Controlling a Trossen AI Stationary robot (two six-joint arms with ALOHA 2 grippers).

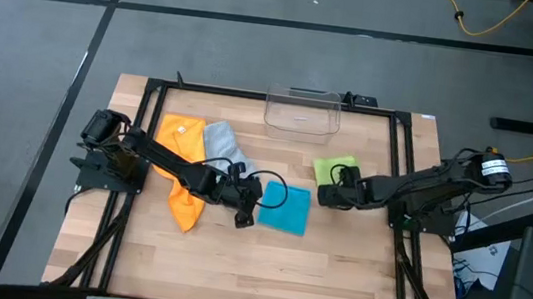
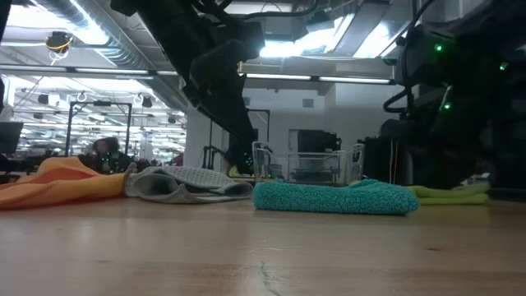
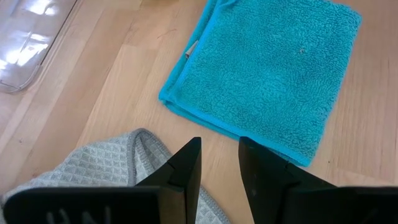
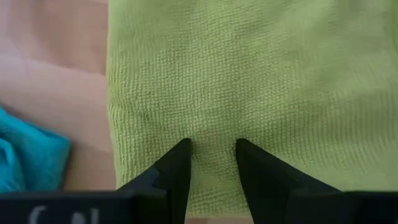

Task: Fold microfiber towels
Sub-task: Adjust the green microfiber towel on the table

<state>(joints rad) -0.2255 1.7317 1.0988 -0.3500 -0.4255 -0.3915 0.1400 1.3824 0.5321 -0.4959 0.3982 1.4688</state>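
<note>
The teal towel (image 1: 286, 209) lies folded flat at frame center, its long axis tilted slightly off vertical, with the lime green towel (image 1: 334, 167) folded just upper right of it. The left pincer (image 1: 244, 210) hovers at the teal towel's left edge, fingers a narrow gap apart and empty, the grey towel (image 3: 93, 168) beneath it. The right pincer (image 4: 211, 158) sits over the green towel, slightly parted, gripping it.

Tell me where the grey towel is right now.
In the high view the grey towel lies left of the table's middle, against the orange towel on its left, with the teal towel to its right. The left hand hovers just beside it.
</note>
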